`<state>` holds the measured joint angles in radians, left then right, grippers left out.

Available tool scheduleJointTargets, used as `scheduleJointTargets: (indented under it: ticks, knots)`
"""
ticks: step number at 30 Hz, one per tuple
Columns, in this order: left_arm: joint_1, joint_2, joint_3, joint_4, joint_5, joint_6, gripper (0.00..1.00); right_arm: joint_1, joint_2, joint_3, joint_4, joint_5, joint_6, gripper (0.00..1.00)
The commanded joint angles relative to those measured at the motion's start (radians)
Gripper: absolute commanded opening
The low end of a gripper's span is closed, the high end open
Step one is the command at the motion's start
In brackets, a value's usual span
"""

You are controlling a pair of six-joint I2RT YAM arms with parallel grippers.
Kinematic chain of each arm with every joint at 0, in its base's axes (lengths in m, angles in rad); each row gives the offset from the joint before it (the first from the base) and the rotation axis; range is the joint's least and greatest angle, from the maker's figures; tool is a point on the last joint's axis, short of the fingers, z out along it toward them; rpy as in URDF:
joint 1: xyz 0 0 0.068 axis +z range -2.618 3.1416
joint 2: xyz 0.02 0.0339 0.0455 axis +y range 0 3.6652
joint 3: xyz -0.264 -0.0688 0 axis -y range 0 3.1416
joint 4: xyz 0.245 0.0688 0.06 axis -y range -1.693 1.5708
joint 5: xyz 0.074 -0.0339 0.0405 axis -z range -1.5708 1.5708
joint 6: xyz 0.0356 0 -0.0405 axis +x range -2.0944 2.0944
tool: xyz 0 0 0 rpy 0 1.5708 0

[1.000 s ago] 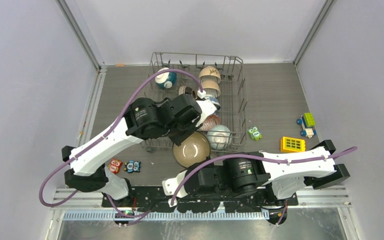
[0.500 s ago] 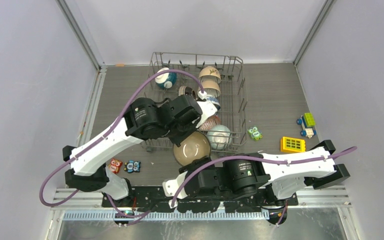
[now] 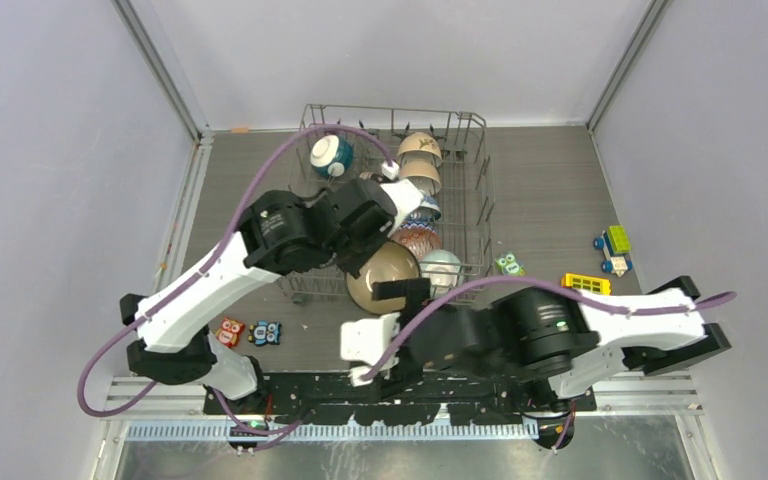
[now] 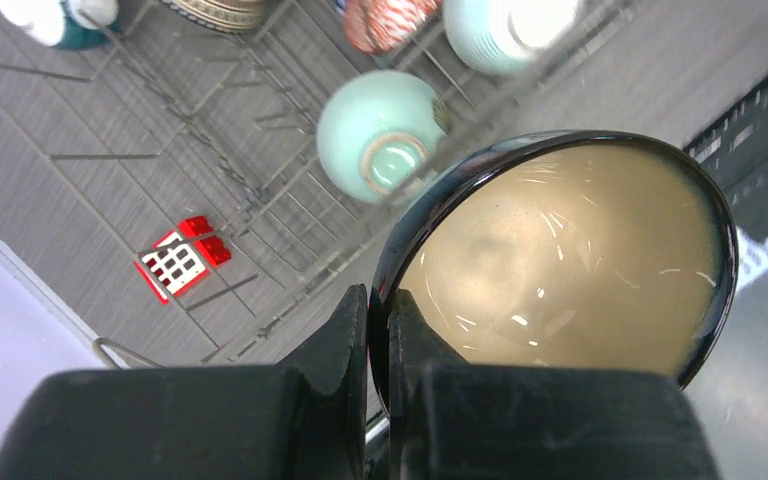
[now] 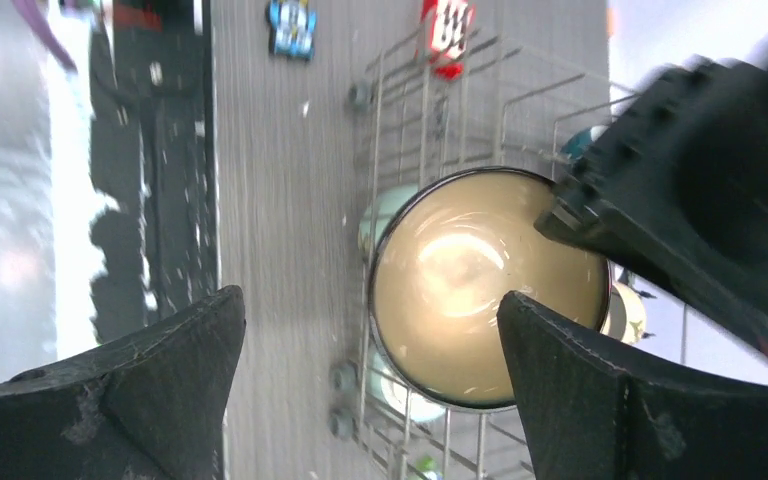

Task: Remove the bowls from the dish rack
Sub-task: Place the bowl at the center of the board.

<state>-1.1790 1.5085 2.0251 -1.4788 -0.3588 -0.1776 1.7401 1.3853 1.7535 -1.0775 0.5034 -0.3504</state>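
Clamping the rim of the dark brown bowl (image 4: 560, 290), the left tool (image 4: 378, 330) is pinched shut on it, one finger inside the tan glaze and one on the dark outside; the bowl hangs out ahead of that tool, mouth tipped upward, above the near edge of the dish rack (image 3: 484, 190) and, as far as I can judge, clear of the tines. The right tool (image 5: 368, 300) is spread as wide as it goes and grips nothing; the bowl lies straight ahead of it, framed between its two fingers (image 5: 160, 370) but not touching either. That is the relation any new grip would turn on: being round, the bowl has no long axis to line up with, so only the free stretch of rim, on the side away from the left tool, offers a bite; the right arm has just let go of it, leaving it to the left one. Beyond the left tool, a pale green bowl (image 4: 380, 135) leans in the rack wires, with a red patterned bowl (image 4: 385, 20) past it; further bowls stand deeper in the rack. No brand, label or legible writing shows anywhere.
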Motion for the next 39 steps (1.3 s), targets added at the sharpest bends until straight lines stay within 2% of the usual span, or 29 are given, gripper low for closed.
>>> scheduleJointTargets:
  ticks: [1, 5, 8, 12, 16, 21, 23, 27, 30, 34, 39]
  knots:
    - [0.110, -0.119, 0.015, 0.202, -0.083, -0.071, 0.00, 0.006, -0.193, -0.041, 0.312, 0.040, 0.112, 1.00]
    - [0.237, -0.186, -0.028, 0.322, -0.087, -0.129, 0.00, 0.004, -0.353, -0.216, 0.649, 0.088, 0.155, 1.00]
    - [0.295, -0.221, -0.041, 0.377, -0.158, -0.168, 0.00, 0.004, -0.454, -0.328, 0.833, 0.175, 0.184, 1.00]
    - [0.362, -0.237, -0.040, 0.426, -0.252, -0.194, 0.00, -0.005, -0.497, -0.379, 0.915, 0.389, 0.202, 1.00]
    - [0.479, -0.222, -0.025, 0.433, -0.231, -0.243, 0.00, -0.045, -0.518, -0.382, 0.879, 0.516, 0.276, 1.00]
    - [0.615, -0.207, -0.036, 0.447, -0.146, -0.357, 0.00, -0.226, -0.526, -0.323, 0.703, 0.483, 0.499, 1.00]
    - [0.682, -0.200, -0.038, 0.445, -0.107, -0.399, 0.00, -0.307, -0.494, -0.272, 0.586, 0.442, 0.581, 1.00]
    - [0.809, -0.194, -0.050, 0.449, -0.028, -0.462, 0.00, -0.455, -0.393, -0.157, 0.429, 0.260, 0.698, 1.00]
    - [0.881, -0.194, -0.051, 0.451, 0.001, -0.480, 0.00, -0.526, -0.387, -0.134, 0.436, 0.221, 0.725, 1.00]
    - [0.937, -0.190, -0.066, 0.465, -0.046, -0.487, 0.00, -0.624, -0.371, -0.099, 0.382, 0.190, 0.789, 1.00]
    - [1.112, -0.197, -0.178, 0.555, 0.043, -0.572, 0.00, -0.831, -0.347, -0.126, 0.317, 0.006, 0.930, 1.00]
